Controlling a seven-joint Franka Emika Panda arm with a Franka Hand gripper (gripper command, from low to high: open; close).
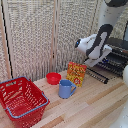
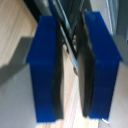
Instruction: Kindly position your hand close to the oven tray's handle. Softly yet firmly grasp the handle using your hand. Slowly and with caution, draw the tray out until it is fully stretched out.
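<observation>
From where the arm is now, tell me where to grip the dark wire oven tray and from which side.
Grip the front edge bar of the dark metal wire oven tray, coming from the open front of the black-and-silver toaster oven. Its thin bars run flat and stick out over the lowered door, so fingers can close above and below. In the wrist view, the end effector already straddles a thin bar.

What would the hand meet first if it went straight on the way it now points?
Probably the oven tray: the wrist view shows thin dark bars between the hand's blue fingers, though blur hides contact.
</observation>
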